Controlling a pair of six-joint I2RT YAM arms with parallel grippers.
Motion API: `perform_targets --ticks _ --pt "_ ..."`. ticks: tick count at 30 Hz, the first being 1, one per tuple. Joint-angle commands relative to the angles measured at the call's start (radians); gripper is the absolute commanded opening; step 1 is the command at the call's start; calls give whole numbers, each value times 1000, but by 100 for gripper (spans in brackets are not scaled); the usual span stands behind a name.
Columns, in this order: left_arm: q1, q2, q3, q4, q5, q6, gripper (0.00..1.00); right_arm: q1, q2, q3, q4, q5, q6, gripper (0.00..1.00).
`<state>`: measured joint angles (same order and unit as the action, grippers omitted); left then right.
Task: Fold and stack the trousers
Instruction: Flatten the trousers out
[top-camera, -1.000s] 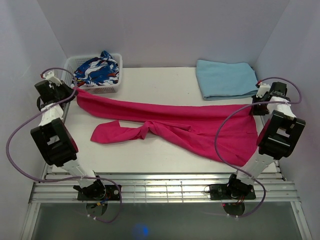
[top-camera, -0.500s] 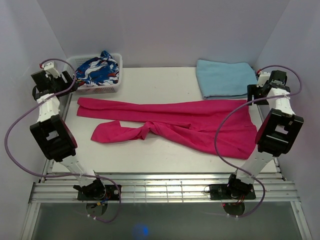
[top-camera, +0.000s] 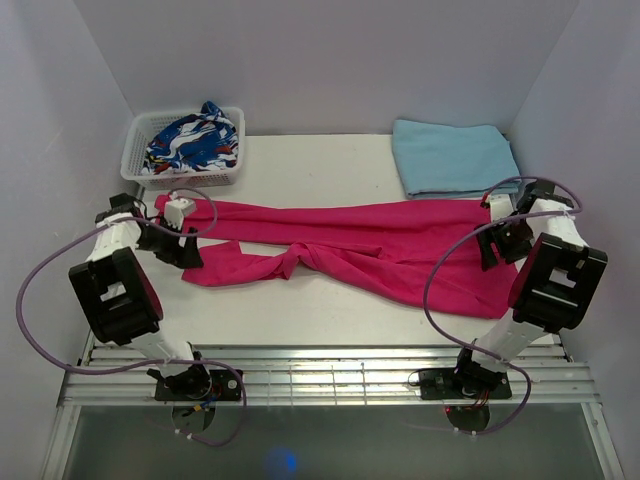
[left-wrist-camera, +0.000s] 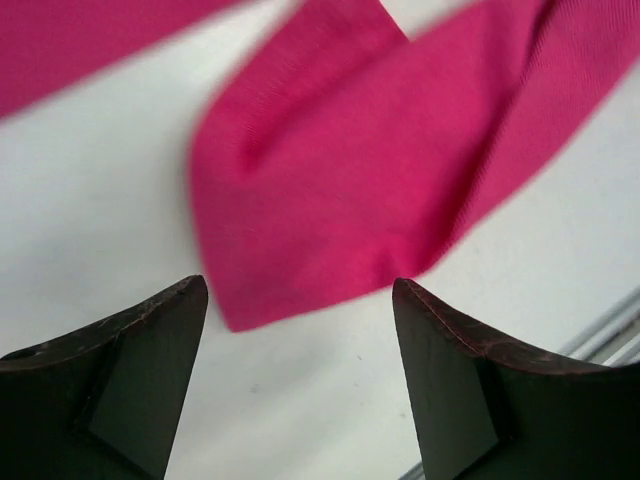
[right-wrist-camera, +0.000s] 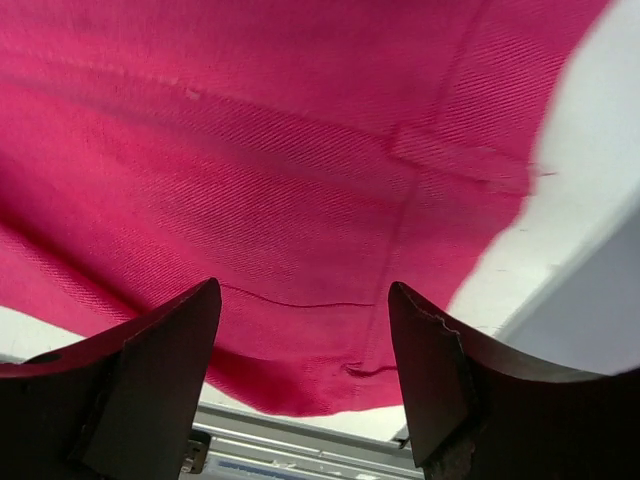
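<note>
Left jaws spread wide, gripping nothing, low over the surface (top-camera: 320, 170). Directly ahead of them, between the two tips: the rounded end of the nearer leg of the pink trousers (top-camera: 400, 240), lying flat, not touched. Beyond them, a white basket (top-camera: 190, 178) with a patterned garment (top-camera: 190, 140) inside. From the left jaws across to the right jaws, trousers stretched out, the nearer leg twisted midway. Right jaws also wide apart, empty, close above the broad waist end, pink fabric filling the gap beneath. Beyond the right jaws, a folded blue cloth (top-camera: 450, 155).
</note>
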<state>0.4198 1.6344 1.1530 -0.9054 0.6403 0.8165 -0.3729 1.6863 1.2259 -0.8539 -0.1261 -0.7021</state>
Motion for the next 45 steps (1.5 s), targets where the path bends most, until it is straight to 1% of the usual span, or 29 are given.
perform_targets --ticks 1,2,3,5,7,9,11,14,17,19,21,22,24,25,26,27,28,29,30,31,32,35,36,38,40,42,43,44,45 --pt "0 -114 -82 -182 108 474 86 0 16 -52 -47 3 -69 73" --pt "0 -139 -128 -184 104 536 86 -1 33 -58 -40 8 -71 73" --pt "10 -183 -148 -184 102 655 86 -1 41 -68 -34 14 -74 72" --pt "13 -209 -200 -191 75 777 86 0 58 -75 -14 28 -76 72" --pt "13 -232 -229 -156 61 886 86 -1 69 -82 -10 32 -79 72" --pt "13 -237 -274 -121 52 943 86 0 78 -83 -10 29 -79 71" --pt "11 -243 -308 -52 42 1022 86 0 85 -86 -7 32 -85 71" --pt "-9 -237 -384 81 12 1076 86 2 101 -86 1 45 -89 71" --pt "-42 -205 -418 155 -40 1098 86 2 127 -75 12 57 -86 70" --pt "-47 -176 -426 228 -39 1095 83 2 138 -69 18 69 -85 70" --pt "-50 -153 -427 267 -45 1069 76 2 148 -63 35 85 -83 70" --pt "-55 -147 -411 267 -57 1054 61 2 156 -57 39 88 -83 70" --pt "-65 -175 -383 238 -50 1012 48 2 162 -34 45 91 -86 70" --pt "-65 -194 -363 183 -38 998 41 2 165 -28 47 91 -86 69" --pt "-65 -211 -314 143 -12 989 22 2 168 -22 53 89 -86 69" --pt "-65 -244 -285 64 2 959 9 2 171 -13 56 86 -86 69" --pt "-65 -261 -254 27 16 932 0 2 177 -8 59 86 -86 68" --pt "-65 -277 -219 -10 28 900 0 2 184 -3 62 88 -88 68" --pt "-65 -289 -134 -92 42 867 0 0 187 6 68 89 -89 68" --pt "-65 -300 -86 -142 44 815 0 0 190 9 73 92 -89 67" --pt "-65 -297 18 -255 39 782 0 0 188 14 84 95 -94 67" --pt "-65 -269 163 -424 35 728 0 -1 185 20 96 98 -102 67" --pt "-64 -257 247 -499 30 710 0 -4 182 23 98 100 -106 67" --pt "-65 -255 290 -501 18 554 0 -4 181 33 101 102 -111 67" --pt "-70 -251 303 -500 -40 509 0 -6 177 43 105 105 -114 67" --pt "-76 -152 335 -498 -66 374 0 -6 177 49 110 109 -116 67" --pt "-76 -20 411 -497 -67 246 0 -6 176 56 115 112 -114 67" --pt "-76 -19 462 -495 -65 245 0 -6 177 58 116 114 -112 67" --pt "-76 130 518 -492 -62 114 0 -6 181 64 116 120 -109 67"
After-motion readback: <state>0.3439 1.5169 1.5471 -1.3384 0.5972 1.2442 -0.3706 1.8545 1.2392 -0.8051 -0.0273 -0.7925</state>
